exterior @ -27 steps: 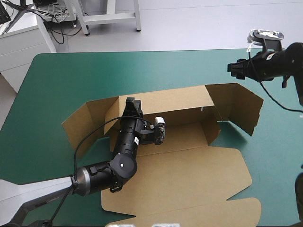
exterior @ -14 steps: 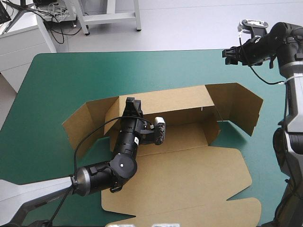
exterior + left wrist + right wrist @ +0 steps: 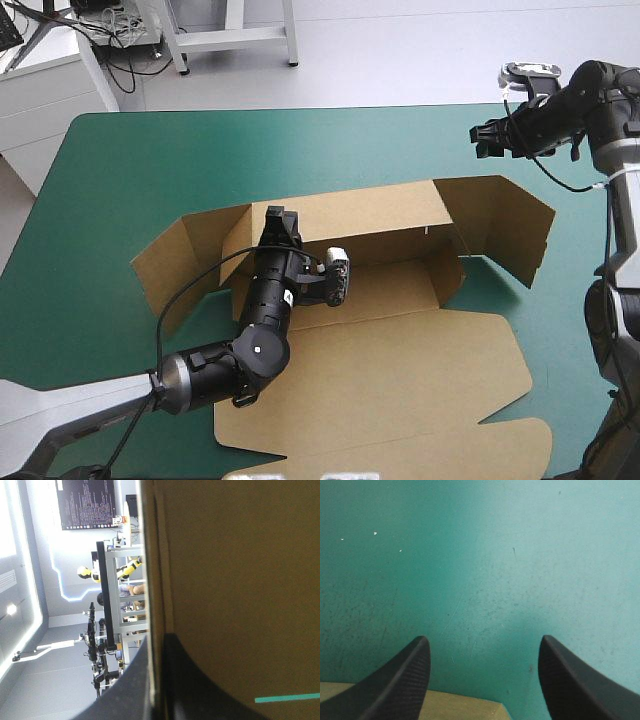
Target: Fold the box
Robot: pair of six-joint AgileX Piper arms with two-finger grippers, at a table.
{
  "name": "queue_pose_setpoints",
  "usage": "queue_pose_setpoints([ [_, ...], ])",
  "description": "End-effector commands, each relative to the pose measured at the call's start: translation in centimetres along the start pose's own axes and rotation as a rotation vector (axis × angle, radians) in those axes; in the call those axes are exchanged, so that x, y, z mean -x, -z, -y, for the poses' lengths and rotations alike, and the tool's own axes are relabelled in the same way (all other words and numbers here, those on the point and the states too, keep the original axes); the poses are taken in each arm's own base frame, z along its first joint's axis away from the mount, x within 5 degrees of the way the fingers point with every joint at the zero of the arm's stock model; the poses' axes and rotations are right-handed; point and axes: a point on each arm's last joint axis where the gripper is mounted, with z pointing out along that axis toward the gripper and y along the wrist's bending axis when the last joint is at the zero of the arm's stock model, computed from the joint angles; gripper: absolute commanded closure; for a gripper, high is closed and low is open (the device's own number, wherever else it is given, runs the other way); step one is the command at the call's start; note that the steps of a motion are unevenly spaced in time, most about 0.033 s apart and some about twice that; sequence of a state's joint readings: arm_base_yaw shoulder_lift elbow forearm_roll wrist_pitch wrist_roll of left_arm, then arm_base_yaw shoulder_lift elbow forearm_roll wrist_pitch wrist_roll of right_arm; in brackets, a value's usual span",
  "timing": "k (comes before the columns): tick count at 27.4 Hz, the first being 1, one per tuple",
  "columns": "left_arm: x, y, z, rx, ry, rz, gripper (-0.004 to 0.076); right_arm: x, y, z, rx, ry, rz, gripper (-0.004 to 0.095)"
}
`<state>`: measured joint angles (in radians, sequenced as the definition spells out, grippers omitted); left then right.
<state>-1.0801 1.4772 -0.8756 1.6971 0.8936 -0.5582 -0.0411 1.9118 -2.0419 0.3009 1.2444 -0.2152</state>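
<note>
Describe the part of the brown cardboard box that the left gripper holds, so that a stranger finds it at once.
On the teal-green table cover, the brown cut-board box lies open. Along its far side one long wall panel lies roughly level, the left gripper shut on its near edge. Unlike the short end flaps beside it, it is long and faces the flat lid.

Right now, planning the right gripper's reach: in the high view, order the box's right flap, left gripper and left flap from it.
From right gripper:
1. right flap, raised, right end.
2. left gripper, mid-left, shut on the box.
3. left flap, far left end.
</note>
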Motion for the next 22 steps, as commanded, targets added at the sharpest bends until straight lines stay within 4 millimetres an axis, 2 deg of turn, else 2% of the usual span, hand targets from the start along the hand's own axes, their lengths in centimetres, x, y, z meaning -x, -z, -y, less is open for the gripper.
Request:
queue_pose_setpoints([
  [1,0.0,0.7,-2.5,0.136,-0.015,0.009,0.0734,-0.3,4.2,-1.1,0.004,0.025,0.071,0.0327],
  [5,0.0,0.7,-2.5,0.136,-0.015,0.009,0.0734,-1.2,4.0,-1.2,0.004,0.019,0.039,0.0328],
  [11,0.0,0.7,-2.5,0.136,-0.015,0.009,0.0734,-2.2,2.5,-0.9,0.015,0.002,-0.021,0.0328],
  [16,0.0,0.7,-2.5,0.135,-0.015,0.011,0.0734,-3.1,2.7,-1.1,0.022,-0.002,-0.04,0.0328],
  [19,0.0,0.7,-2.5,0.135,-0.015,0.011,0.0734,-4.0,3.0,-1.2,0.019,0.002,-0.057,0.0329],
  [22,0.0,0.7,-2.5,0.135,-0.015,0.011,0.0734,-6.3,3.5,-1.6,0.026,0.019,-0.101,0.0328],
])
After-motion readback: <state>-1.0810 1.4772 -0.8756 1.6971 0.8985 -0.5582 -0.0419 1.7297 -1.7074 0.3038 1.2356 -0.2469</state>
